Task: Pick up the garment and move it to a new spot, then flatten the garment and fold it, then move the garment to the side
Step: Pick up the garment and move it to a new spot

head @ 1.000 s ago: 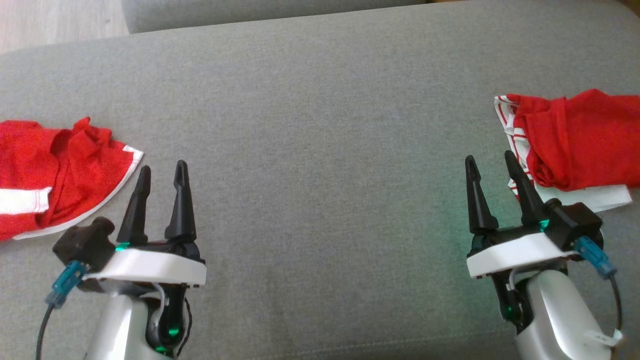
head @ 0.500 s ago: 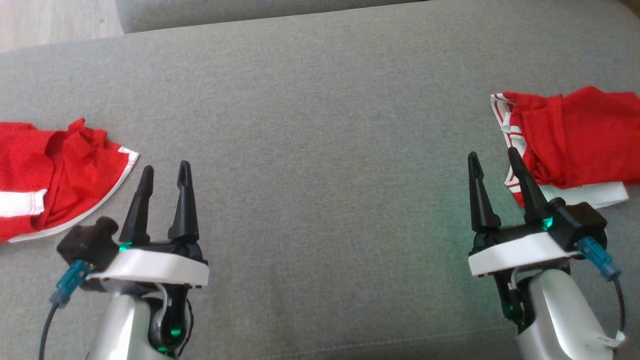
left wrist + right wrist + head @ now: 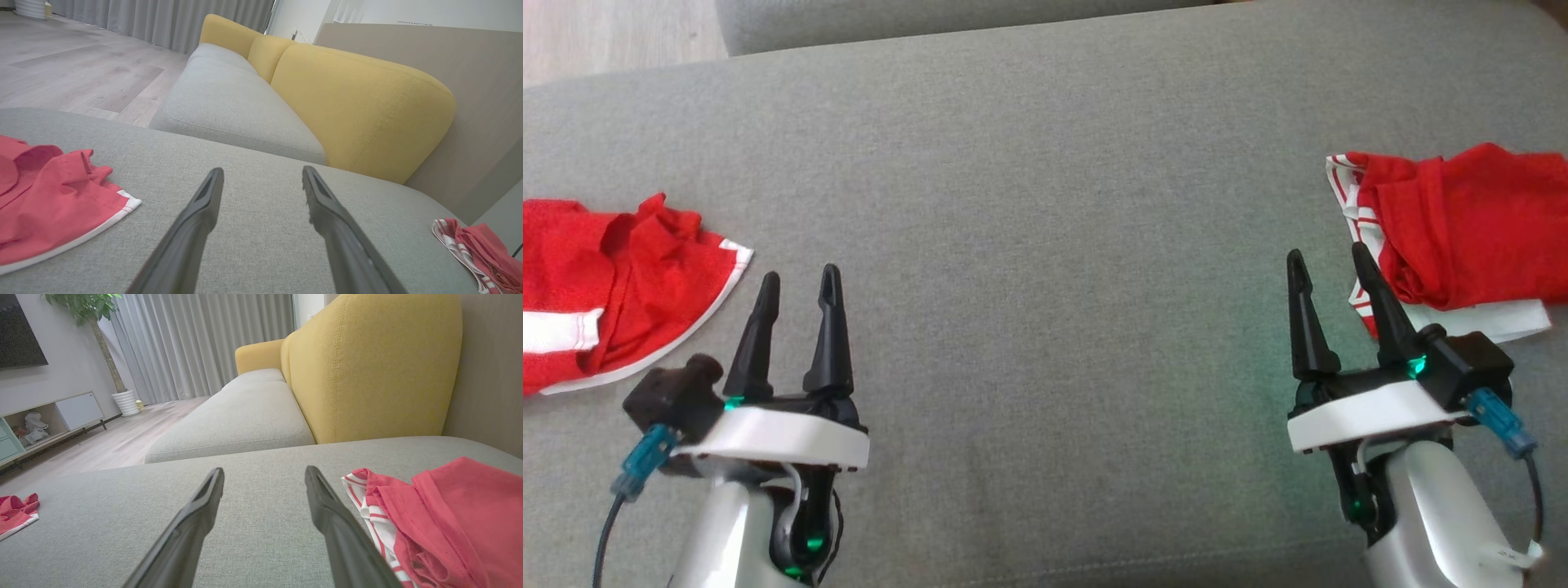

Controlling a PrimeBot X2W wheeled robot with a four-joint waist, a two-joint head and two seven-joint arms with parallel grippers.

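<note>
Only the left tool (image 3: 800,276) has edged a touch toward the middle since half a second ago. A crumpled red garment (image 3: 629,278) with white trim lies untouched on the grey sofa cushion (image 3: 1054,245), near that tool's left. Both tools have their fingers moderately apart and hold nothing. The right tool (image 3: 1326,253) is just beside a second red garment (image 3: 1470,220) at the cushion's right end.

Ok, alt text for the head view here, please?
The left gripper and right gripper, both open and empty, are poised over a grey sofa cushion. A crumpled red garment lies at its left edge, a red-and-white garment at its right.
</note>
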